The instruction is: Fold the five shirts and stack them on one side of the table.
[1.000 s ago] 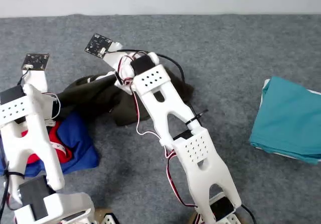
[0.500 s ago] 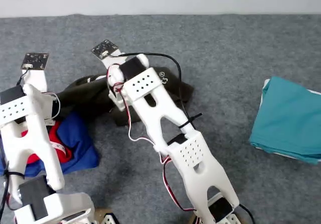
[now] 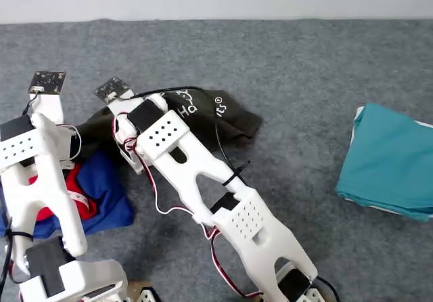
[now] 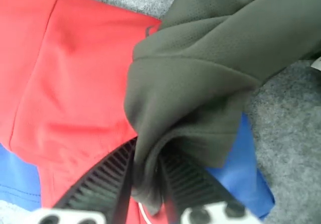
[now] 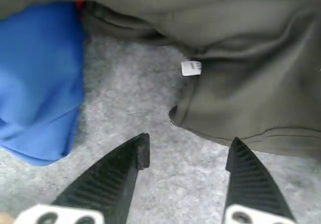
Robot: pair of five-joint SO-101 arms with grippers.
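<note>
Olive shirt point(image 4: 200, 78) in tight left gripper point(image 4: 148, 151)

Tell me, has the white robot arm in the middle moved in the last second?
Yes. The right arm swung left, away from the folded teal shirt and towards the crumpled blue shirt.

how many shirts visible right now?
4. Olive shirt mid-table, one end held by the left gripper; red shirt on the blue shirt at the table's left; teal shirt folded at the right. A fifth may be hidden underneath.
</note>
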